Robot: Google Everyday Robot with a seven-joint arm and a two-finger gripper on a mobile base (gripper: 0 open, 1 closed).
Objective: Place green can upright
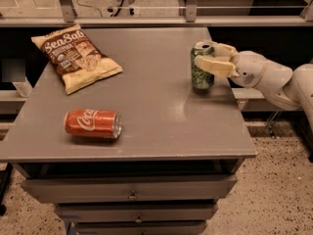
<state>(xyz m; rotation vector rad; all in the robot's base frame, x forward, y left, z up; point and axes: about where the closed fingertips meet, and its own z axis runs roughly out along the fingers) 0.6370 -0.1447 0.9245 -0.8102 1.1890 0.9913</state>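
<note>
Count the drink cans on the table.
2. The green can stands upright by the right edge of the table, the gripper clamped on it; the red Coca-Cola can lies sideways front-left. None looks hidden.
</note>
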